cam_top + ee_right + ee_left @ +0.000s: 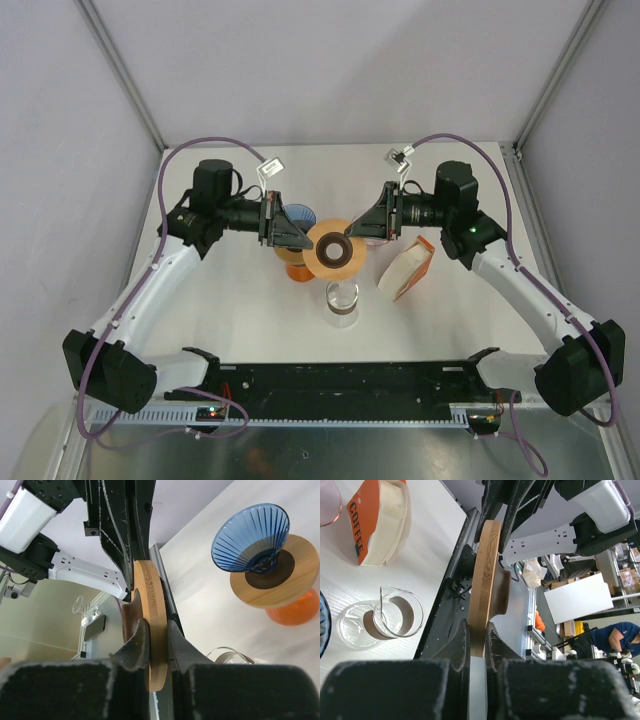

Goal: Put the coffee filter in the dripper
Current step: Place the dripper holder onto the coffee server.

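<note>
From above, the white table point(450, 330) has bare room along its 9 o'clock edge and a narrower bare band at 6 o'clock, in front of the arm bases. Enclosure walls close it at the left, rear and right. Everything else crowds the middle.

The left gripper point(303, 240) is clamped on the 9 o'clock rim of a wooden disc point(335, 251), and the right gripper point(368, 235) is clamped on its 3 o'clock rim. The disc is held between them, clear of the tabletop and well away from every edge. Each wrist view shows it edge-on, pinched by the near fingers, with the other arm's fingers on the far rim.

From above, the blue dripper point(301, 214), at 10 o'clock from the held disc, is half hidden behind the left gripper. The right wrist view shows it whole, sitting on a second wooden disc point(280, 580) over an orange base point(295, 611) whose shape is hard to make out. The glass carafe point(342, 298) stands at 6 o'clock and is cut off in the right wrist view. The coffee filter pack point(407, 268) lies at 4 o'clock, near the right gripper and apart from the dripper, with the filters inside it.

There are two arms, two discs, one dripper, one carafe and one pack. The filters are stacked too tightly to count.
</note>
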Action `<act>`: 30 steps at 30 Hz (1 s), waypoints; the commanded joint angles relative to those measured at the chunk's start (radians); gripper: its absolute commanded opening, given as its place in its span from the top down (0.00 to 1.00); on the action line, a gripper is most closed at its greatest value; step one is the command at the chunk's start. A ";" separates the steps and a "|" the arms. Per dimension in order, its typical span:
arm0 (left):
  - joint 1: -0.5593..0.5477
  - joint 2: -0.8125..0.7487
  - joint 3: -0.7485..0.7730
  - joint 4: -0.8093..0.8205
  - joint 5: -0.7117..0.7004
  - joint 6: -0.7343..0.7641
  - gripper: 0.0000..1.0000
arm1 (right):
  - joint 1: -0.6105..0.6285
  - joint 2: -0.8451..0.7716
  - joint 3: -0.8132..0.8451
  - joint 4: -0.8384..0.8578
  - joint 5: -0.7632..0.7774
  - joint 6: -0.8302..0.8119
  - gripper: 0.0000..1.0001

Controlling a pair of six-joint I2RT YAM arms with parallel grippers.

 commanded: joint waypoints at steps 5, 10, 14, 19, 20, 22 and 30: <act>0.005 -0.032 0.017 0.030 -0.082 0.007 0.59 | 0.007 -0.011 0.011 -0.062 0.005 0.025 1.00; 0.052 -0.028 0.038 0.025 -0.138 0.015 0.26 | -0.036 -0.018 -0.069 -0.108 0.000 0.042 1.00; 0.061 -0.029 0.045 0.016 -0.159 0.034 0.22 | -0.051 -0.019 -0.117 -0.128 -0.015 0.034 1.00; 0.063 -0.032 0.047 0.001 -0.182 0.049 0.22 | -0.051 0.043 -0.165 -0.134 -0.028 0.025 1.00; 0.063 -0.033 0.045 0.001 -0.179 0.050 0.23 | -0.048 0.054 -0.169 -0.128 -0.027 0.024 1.00; 0.062 -0.036 0.040 0.000 -0.174 0.052 0.23 | -0.044 0.077 -0.173 -0.124 -0.021 0.020 1.00; 0.062 -0.033 0.047 -0.001 -0.148 0.049 0.25 | -0.048 0.177 -0.174 -0.145 -0.013 -0.029 1.00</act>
